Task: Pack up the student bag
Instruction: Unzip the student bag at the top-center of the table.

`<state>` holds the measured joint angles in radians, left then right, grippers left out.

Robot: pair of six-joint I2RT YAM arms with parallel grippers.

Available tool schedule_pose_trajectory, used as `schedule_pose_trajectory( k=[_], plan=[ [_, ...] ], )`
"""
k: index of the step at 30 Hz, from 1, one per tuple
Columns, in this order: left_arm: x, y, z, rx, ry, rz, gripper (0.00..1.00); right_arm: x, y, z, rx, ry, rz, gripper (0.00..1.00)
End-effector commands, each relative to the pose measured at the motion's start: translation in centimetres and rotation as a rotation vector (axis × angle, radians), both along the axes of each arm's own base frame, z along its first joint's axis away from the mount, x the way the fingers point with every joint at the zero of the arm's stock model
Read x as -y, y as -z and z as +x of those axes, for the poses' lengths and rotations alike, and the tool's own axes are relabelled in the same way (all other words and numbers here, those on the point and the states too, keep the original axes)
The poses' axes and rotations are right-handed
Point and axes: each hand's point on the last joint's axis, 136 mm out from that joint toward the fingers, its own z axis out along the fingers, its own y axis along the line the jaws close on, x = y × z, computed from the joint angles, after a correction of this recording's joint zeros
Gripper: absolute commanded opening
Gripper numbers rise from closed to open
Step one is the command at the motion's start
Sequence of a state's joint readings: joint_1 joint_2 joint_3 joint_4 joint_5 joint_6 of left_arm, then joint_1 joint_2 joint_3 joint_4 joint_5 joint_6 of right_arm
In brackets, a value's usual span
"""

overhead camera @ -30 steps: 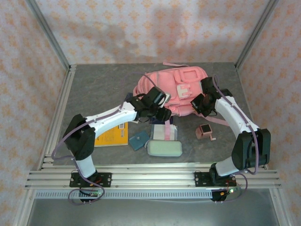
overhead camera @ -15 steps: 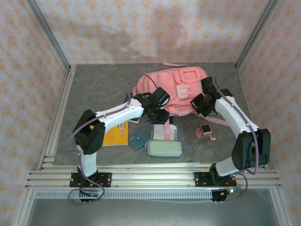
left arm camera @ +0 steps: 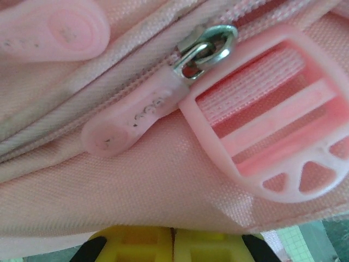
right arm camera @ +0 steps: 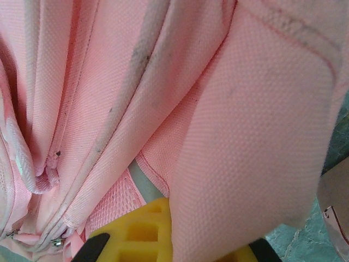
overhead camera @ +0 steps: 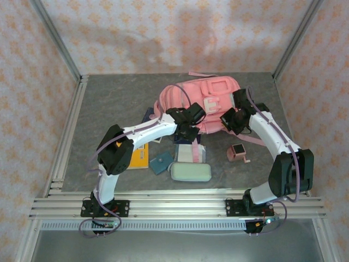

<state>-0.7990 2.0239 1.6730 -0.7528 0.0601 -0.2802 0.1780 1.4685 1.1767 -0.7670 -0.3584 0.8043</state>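
The student bag [overhead camera: 203, 98], a big pink backpack, lies at the back middle of the table. My left gripper [overhead camera: 191, 127] is pressed to its near edge. In the left wrist view its yellow fingers [left arm camera: 136, 243] meet, shut, their tips under a fold of the bag's fabric [left arm camera: 136, 191]. Above them are a pink zip pull [left arm camera: 131, 120] and a pink buckle [left arm camera: 272, 136]. My right gripper [overhead camera: 229, 121] is at the bag's right near corner. It is shut on a pink flap of the bag [right arm camera: 245, 142] that runs down between its yellow fingers [right arm camera: 136, 234].
In front of the bag lie a yellow book [overhead camera: 139, 158], a small blue wallet [overhead camera: 161, 162], a mint pencil case [overhead camera: 191, 172], a pale notebook [overhead camera: 190, 152] and a small pink box [overhead camera: 238, 152]. Metal rails edge the table on the left and near sides.
My left arm has reached lower at the bag's near edge, and its jaws have gone from part open to shut. The right arm has not moved.
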Motion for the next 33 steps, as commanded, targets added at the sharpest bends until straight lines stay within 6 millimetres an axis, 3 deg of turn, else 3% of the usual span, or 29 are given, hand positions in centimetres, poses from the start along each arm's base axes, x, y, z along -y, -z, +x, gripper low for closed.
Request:
schedule_pose_trajectory(
  k=[1,11,22,28,31,33],
  plan=[
    [-3.3,-1.1,0.9,0.065,-0.055,0.094,0.00,-0.4,-1.9,0.3,0.052,-0.049,0.004,0.00],
    [-8.9,-1.3,0.6,0.060,-0.144,0.090,0.00,1.3,-2.2,0.3,0.050,-0.065,-0.107,0.00],
    [-14.5,0.0,1.0,0.010,-0.233,0.093,0.00,2.1,-2.7,1.3,0.062,-0.081,-0.157,0.00],
    [-15.7,0.4,1.4,-0.002,-0.252,0.086,0.00,3.1,-3.3,2.3,0.071,-0.084,-0.180,0.00],
    [-14.1,-0.6,1.4,-0.010,-0.232,-0.004,0.00,3.2,-3.4,3.2,0.076,-0.103,-0.193,0.00],
    [-12.2,-2.2,1.4,-0.006,-0.224,-0.107,0.00,2.8,-3.4,3.8,0.056,-0.120,-0.180,0.33]
  ],
)
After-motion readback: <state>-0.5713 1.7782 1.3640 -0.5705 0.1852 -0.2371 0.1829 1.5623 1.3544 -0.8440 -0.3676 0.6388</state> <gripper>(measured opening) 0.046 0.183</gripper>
